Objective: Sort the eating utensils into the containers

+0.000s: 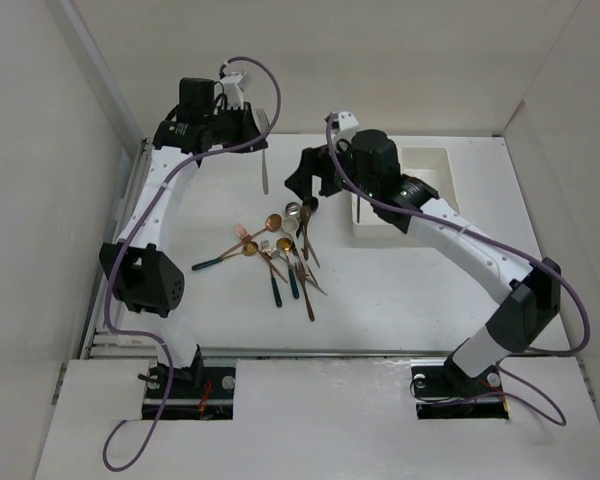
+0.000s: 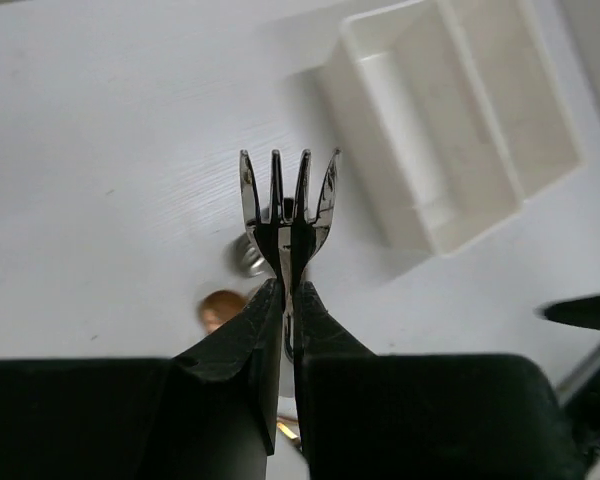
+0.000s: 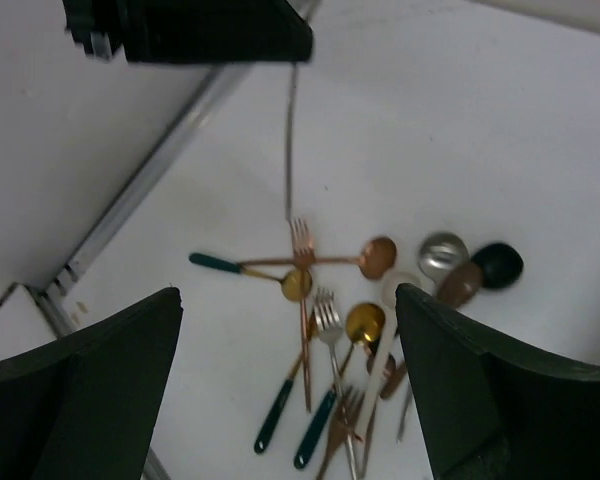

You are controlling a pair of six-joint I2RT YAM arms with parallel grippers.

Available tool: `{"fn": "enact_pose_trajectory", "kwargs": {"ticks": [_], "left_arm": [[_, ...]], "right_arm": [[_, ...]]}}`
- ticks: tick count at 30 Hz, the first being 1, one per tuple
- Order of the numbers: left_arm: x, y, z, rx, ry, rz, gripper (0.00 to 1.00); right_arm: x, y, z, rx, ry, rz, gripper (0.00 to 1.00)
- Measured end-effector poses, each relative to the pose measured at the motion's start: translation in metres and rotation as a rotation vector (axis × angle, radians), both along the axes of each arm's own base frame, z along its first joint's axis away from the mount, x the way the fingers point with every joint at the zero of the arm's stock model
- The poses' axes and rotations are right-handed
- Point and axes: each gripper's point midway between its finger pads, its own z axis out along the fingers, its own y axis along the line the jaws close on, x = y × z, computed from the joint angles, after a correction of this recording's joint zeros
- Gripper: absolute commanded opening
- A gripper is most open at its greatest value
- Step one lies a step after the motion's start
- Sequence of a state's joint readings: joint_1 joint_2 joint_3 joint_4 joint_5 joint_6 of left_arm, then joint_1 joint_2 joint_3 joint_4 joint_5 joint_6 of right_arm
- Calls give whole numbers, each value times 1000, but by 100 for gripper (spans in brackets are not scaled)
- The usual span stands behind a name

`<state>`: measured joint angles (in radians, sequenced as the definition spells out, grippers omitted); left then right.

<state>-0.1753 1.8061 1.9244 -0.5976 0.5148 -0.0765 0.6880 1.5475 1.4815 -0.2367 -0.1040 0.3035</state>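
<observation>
My left gripper (image 1: pixel 252 122) is shut on a silver fork (image 1: pixel 264 168) and holds it in the air at the back of the table, behind the pile. In the left wrist view the fingers (image 2: pixel 260 330) pinch the fork (image 2: pixel 288 200) just below its tines. The white two-compartment containers (image 2: pixel 450 130) lie beyond it; in the top view the containers (image 1: pixel 432 165) are partly hidden by my right arm. My right gripper (image 1: pixel 305 190) is open and empty above the far end of the utensil pile (image 1: pixel 280 255). The pile (image 3: pixel 360 340) shows between its open jaws.
The pile holds several forks and spoons with copper, gold, silver and black heads, some with teal handles (image 3: pixel 273 425). A metal rail (image 3: pixel 130 215) runs along the table's left edge. White walls enclose the table on the left, back and right.
</observation>
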Motion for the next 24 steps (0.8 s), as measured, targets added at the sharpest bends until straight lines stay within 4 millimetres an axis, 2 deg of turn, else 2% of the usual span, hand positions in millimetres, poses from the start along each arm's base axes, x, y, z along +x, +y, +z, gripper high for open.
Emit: {"fn": "enact_pose_trajectory", "kwargs": {"ticks": [2, 4, 7, 9, 12, 13, 17, 19, 20, 21, 22, 24], "left_arm": [[-12, -22, 20, -68, -26, -63, 0], [-24, -38, 30, -115, -33, -118, 0], [-35, -52, 33, -164, -14, -170, 0], [-38, -56, 28, -182, 12, -182, 0], [-43, -59, 18, -206, 55, -196, 0], [-45, -60, 16, -213, 66, -200, 0], [-48, -64, 14, -234, 89, -214, 0], [-48, -65, 13, -237, 86, -216, 0], [-48, -65, 13, -239, 86, -216, 3], [-47, -65, 12, -239, 84, -217, 17], [-47, -65, 12, -236, 78, -219, 54], [-47, -63, 8, -220, 71, -222, 83]], "right_arm": [[8, 18, 13, 49, -26, 48, 92], [14, 32, 15, 75, -35, 80, 92], [20, 44, -1, 73, -1, 103, 86], [24, 51, -15, 66, 26, 109, 83], [30, 60, -35, 56, 67, 114, 64], [31, 62, -41, 53, 82, 114, 43], [35, 68, -53, 59, 120, 110, 0], [36, 68, -54, 64, 129, 100, 0], [36, 68, -54, 67, 132, 96, 0], [37, 67, -54, 67, 132, 88, 0], [38, 67, -54, 65, 132, 81, 0], [41, 64, -54, 63, 127, 56, 0]]}}
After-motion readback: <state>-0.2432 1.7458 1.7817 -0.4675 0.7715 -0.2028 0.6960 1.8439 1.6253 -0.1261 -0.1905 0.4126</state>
